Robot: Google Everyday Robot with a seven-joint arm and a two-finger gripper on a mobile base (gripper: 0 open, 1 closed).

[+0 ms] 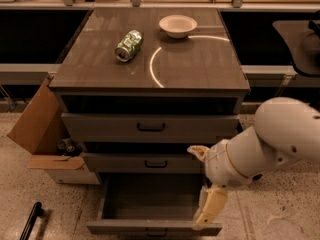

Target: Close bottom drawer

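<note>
The bottom drawer (131,227) of the grey cabinet is pulled far out; its shallow tray looks empty and its front lies at the lower edge of the view. My gripper (199,186) is on a white arm coming in from the right. It is open, with one cream finger (210,207) hanging down over the drawer's front right corner and the other finger (196,151) up by the middle drawer's right end. Whether the lower finger touches the drawer I cannot tell.
The top drawer (150,127) and middle drawer (155,163) are slightly ajar. On the cabinet top lie a crushed green can (129,45) and a white bowl (177,25). An open cardboard box (40,134) stands at the left, a black bar (31,220) lies on the floor.
</note>
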